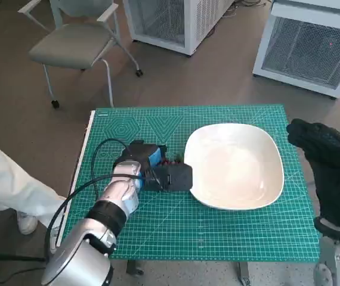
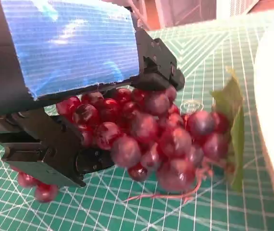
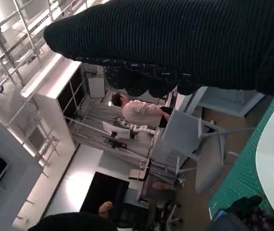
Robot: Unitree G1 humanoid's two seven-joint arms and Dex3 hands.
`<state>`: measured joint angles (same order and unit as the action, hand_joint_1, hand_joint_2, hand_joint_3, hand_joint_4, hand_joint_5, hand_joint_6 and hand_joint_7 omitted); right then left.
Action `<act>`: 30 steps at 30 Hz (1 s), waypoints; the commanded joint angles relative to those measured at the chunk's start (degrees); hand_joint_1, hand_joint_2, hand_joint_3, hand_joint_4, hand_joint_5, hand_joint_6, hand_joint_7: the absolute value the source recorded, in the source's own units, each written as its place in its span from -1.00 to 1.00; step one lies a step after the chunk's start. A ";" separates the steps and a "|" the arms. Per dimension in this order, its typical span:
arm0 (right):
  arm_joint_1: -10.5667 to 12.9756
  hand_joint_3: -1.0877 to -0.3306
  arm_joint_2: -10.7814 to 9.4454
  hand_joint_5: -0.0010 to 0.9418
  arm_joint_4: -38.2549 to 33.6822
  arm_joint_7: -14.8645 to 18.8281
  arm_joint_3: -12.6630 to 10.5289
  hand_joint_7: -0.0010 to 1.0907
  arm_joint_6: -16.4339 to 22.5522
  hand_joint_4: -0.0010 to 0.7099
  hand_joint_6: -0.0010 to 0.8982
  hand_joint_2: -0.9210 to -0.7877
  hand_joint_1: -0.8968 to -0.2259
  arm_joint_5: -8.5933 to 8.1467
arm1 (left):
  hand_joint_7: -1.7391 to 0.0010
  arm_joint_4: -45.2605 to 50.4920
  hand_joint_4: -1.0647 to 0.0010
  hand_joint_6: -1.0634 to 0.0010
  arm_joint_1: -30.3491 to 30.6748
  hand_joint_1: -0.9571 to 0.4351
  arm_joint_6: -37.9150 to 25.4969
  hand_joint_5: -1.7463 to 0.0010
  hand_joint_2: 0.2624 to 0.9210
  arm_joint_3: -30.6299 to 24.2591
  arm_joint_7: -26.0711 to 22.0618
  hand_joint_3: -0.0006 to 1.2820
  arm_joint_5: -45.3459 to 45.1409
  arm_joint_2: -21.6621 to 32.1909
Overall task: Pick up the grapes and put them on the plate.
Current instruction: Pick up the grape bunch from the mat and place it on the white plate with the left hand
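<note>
At the far left of the head view a person's pale trouser leg (image 1: 3,179) and white shoe (image 1: 25,223) stand on the floor beside the table, and a grey chair (image 1: 74,42) sits further back. The green cutting mat (image 1: 158,232) covers the small table top.

On the mat's left half the left hand (image 1: 152,170) lies low over the mat, its blue-taped back up and a black cable looping from the wrist. Its black fingers (image 2: 50,154) close around the grapes (image 2: 151,139): the left wrist view shows the dark red bunch pinched between fingers on either side, with most of the berries bulging out past them. A few berries hang free beyond the fingers, and a green leaf (image 2: 233,125) sticks out of the bunch on the side towards the plate. Whether the bunch touches the mat or hangs just above it, I cannot tell. In the head view only a bit of red shows at the hand's fingertips, just beside the plate's rim.

The white oval plate (image 1: 235,164) rests on the mat's right half, nothing on it.

At the right edge the right hand (image 1: 328,158) in its black knitted glove hovers beside the table, apart from the plate and holding nothing; whether its fingers are spread or curled I cannot tell.
</note>
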<state>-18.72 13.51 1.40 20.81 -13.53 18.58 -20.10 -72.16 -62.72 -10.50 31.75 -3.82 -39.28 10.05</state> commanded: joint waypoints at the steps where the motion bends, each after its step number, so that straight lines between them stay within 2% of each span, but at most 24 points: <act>1: 0.53 0.04 0.32 -0.99 -0.51 0.49 0.02 0.24 -0.68 0.00 -1.00 -1.00 -0.26 -0.47 | -0.02 3.16 0.27 -0.02 -0.75 0.59 0.24 -0.75 0.85 -0.57 -0.16 -0.37 0.24 1.95; 3: 0.49 0.04 0.32 -0.99 -0.55 0.60 0.02 0.24 -0.69 0.00 -1.00 -1.00 -0.26 -0.60 | -0.36 4.75 0.29 0.15 -0.56 0.48 0.26 -0.73 0.93 -0.40 -0.11 -0.43 -0.17 2.79; 4: 0.48 0.04 0.32 -0.99 -0.56 0.66 0.01 0.24 -0.70 0.00 -1.00 -1.00 -0.26 -0.67 | -0.47 5.60 0.31 0.22 -0.47 0.45 0.16 -0.73 0.95 -0.31 -0.17 -0.44 -0.38 3.20; 7: 0.54 0.04 0.27 -0.99 -0.49 0.77 0.04 0.24 -0.69 0.00 -1.00 -1.00 -0.26 -0.78 | -0.65 9.10 0.36 0.33 0.03 0.40 -0.47 -0.75 0.98 -0.28 -0.64 -0.44 -0.87 4.64; 10: 0.69 0.04 0.19 -0.99 -0.31 0.80 0.10 0.24 -0.66 0.00 -1.00 -1.00 -0.26 -0.79 | -0.69 14.07 0.36 0.34 1.09 0.39 -1.37 -0.74 0.99 -0.62 -1.41 -0.45 -1.21 6.40; 13: 0.70 0.04 0.17 -0.99 -0.36 0.87 0.11 0.24 -0.60 0.01 -1.00 -1.00 -0.27 -0.80 | -0.66 20.47 0.28 0.26 2.76 0.38 -2.42 -0.70 0.88 -1.35 -2.58 -0.41 -1.30 8.45; 17: 0.61 0.04 0.15 -0.99 -0.68 1.00 0.06 0.24 -0.45 0.01 -1.00 -1.00 -0.27 -0.80 | -0.37 29.68 0.18 -0.03 5.47 0.38 -3.55 -0.81 0.62 -2.71 -4.48 -0.29 -1.33 11.30; 19: 0.57 0.04 0.12 -0.99 -0.83 1.03 0.04 0.24 -0.40 0.01 -1.00 -1.00 -0.27 -0.79 | -0.26 34.12 0.12 -0.14 6.84 0.38 -3.82 -0.81 0.57 -3.49 -5.51 -0.30 -1.27 12.74; 24: 0.60 0.05 0.06 -0.99 -0.93 1.05 0.10 0.24 -0.30 0.01 -1.00 -1.00 -0.27 -0.70 | -0.14 42.70 -0.09 -0.25 9.76 0.38 -4.38 -0.68 0.66 -5.47 -7.54 -0.50 -1.15 15.23; 30: 0.56 0.05 0.07 -0.99 -0.96 0.99 0.15 0.24 -0.28 0.01 -1.00 -1.00 -0.27 -0.48 | -0.11 49.06 -0.08 -0.24 12.39 0.38 -4.56 -0.67 0.92 -7.15 -8.84 -0.74 -1.27 16.45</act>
<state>-18.80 13.51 1.14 21.49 -13.50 18.69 -20.35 -26.41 -51.85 -14.75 25.66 -11.74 -40.29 25.44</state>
